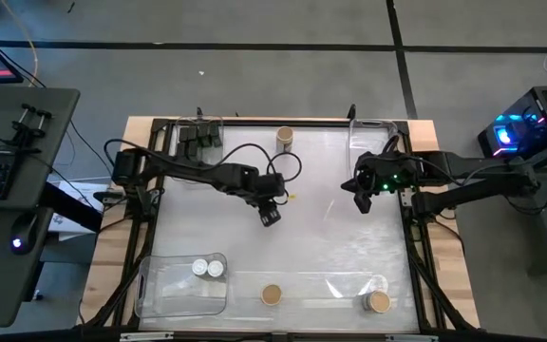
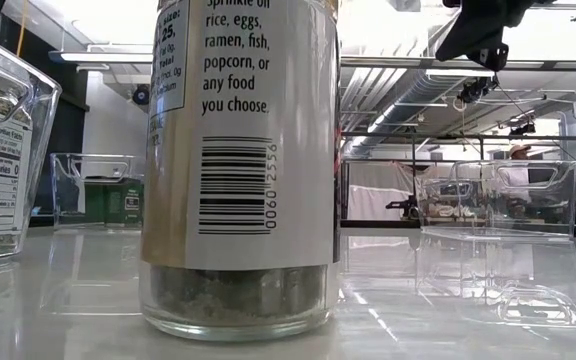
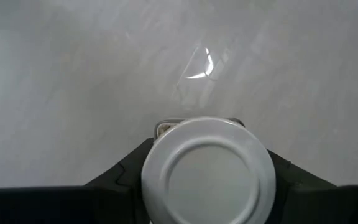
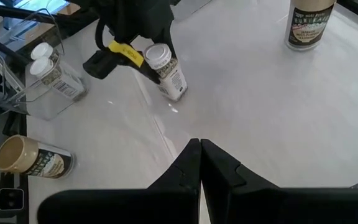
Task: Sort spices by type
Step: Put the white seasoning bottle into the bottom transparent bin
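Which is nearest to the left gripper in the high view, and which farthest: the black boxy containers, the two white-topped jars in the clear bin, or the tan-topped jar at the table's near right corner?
From the left gripper:
1. Two white-topped jars, near left, in the clear plastic bin.
2. Black boxy containers, far left corner.
3. Tan-topped jar, near right corner.

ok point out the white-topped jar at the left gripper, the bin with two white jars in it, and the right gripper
white-topped jar (image 4: 159, 57): right wrist view, on its white cap.
clear bin (image 1: 152, 290): high view, on its bare floor left of the two jars.
right gripper (image 4: 200, 163): right wrist view, between its shut fingertips.
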Action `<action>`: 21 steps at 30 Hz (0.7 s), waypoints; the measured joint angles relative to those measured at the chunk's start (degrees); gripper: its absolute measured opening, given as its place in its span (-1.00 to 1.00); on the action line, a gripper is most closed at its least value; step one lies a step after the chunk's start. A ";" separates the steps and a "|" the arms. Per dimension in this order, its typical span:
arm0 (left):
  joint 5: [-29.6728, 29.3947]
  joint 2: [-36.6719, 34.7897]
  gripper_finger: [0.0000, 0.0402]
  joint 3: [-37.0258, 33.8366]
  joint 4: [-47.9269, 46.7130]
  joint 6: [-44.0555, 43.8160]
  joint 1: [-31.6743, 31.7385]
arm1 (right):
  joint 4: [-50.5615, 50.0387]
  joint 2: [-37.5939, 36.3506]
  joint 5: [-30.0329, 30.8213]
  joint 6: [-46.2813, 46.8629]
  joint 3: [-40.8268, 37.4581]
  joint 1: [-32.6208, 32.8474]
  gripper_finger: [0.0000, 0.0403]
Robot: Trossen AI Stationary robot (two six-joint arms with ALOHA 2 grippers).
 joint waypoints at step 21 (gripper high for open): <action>-10.76 -36.02 -0.17 0.07 -39.94 -10.81 -34.65 | 1.03 6.13 0.85 -5.40 0.00 -0.11 -1.00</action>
